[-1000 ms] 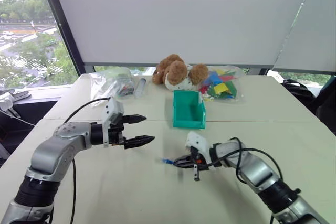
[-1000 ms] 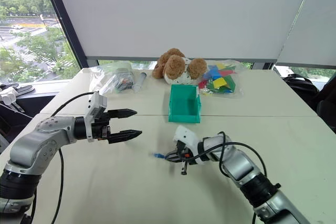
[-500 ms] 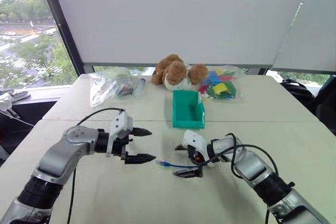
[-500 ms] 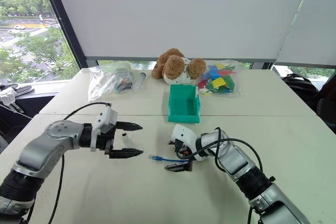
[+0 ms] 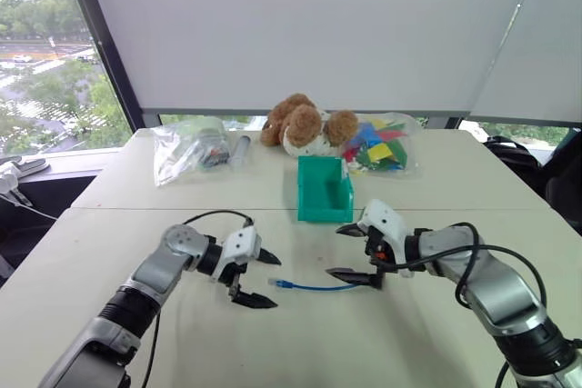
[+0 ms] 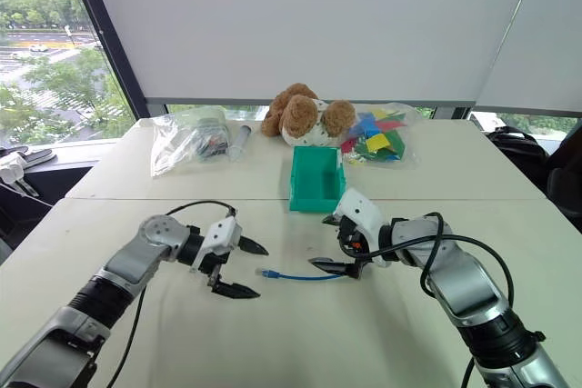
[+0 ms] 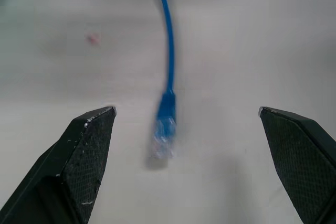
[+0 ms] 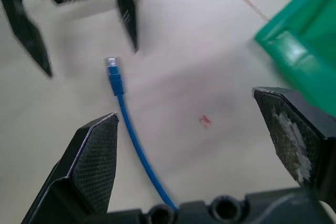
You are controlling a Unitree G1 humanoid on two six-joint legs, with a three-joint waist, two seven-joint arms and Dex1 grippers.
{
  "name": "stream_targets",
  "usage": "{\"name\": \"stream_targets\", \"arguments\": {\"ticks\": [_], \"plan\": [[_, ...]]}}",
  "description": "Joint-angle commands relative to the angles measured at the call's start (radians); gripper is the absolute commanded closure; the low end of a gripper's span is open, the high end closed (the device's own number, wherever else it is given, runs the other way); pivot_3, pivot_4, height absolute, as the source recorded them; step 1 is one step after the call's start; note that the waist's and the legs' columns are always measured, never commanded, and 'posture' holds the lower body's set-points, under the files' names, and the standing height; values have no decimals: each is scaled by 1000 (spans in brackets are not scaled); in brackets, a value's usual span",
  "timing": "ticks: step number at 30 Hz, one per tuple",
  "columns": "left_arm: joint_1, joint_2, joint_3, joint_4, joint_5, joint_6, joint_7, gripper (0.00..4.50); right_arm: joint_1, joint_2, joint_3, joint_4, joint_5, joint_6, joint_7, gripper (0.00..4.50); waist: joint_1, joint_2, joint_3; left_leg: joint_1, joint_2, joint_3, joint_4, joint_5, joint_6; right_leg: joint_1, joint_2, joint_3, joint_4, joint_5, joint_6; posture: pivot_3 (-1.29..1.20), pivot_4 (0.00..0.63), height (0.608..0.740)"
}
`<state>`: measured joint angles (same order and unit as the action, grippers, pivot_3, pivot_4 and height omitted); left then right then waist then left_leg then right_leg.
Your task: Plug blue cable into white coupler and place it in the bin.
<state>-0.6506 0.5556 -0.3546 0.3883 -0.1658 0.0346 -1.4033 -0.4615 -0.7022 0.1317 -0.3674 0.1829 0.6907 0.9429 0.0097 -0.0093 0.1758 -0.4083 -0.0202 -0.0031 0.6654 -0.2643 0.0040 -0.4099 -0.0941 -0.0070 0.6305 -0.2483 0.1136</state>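
between the two grippers, the cable (image 5: 314,286) lies flat on the table (image 5: 300,343). left gripper (image 5: 264,280) and right gripper (image 5: 352,253) both spread, empty; bin (image 5: 325,190) sits farther back.

Blue cable (image 5: 314,286): thin, bright blue, lying flat and loose on the tabletop (image 5: 273,343), clear-tipped plug end toward the left. Bin (image 5: 325,190): teal-green plastic, boxy, upright, empty as seen, just beyond the cable. White coupler: not discernible.
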Motion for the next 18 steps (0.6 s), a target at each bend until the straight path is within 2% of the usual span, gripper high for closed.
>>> {"name": "stream_targets", "arguments": {"ticks": [1,11,14,18], "plan": [[-31,-9,-8,49,43,-75,-18,0,14,-17,-44,-55,22,16,-31,55,1,0,0,0,0,0,0,0,0,0,0,0,0,0,0,0,150,740],[-40,-47,-5,139,83,-139,-8,0,54,-29,-74,-110,59,51,-83,55,3,0,0,0,0,0,0,0,0,0,-1,0,0,0,0,0,150,740],[-37,-53,-2,142,87,-143,-7,855,59,-33,-75,-118,65,55,-91,0,3,0,0,0,0,-1,0,0,0,1,-1,0,0,0,0,0,150,740],[-31,-46,2,147,90,-148,-16,2947,59,-39,-74,-122,75,57,-100,0,2,0,0,0,0,-1,0,0,1,0,-1,0,0,0,0,0,150,740]]}}
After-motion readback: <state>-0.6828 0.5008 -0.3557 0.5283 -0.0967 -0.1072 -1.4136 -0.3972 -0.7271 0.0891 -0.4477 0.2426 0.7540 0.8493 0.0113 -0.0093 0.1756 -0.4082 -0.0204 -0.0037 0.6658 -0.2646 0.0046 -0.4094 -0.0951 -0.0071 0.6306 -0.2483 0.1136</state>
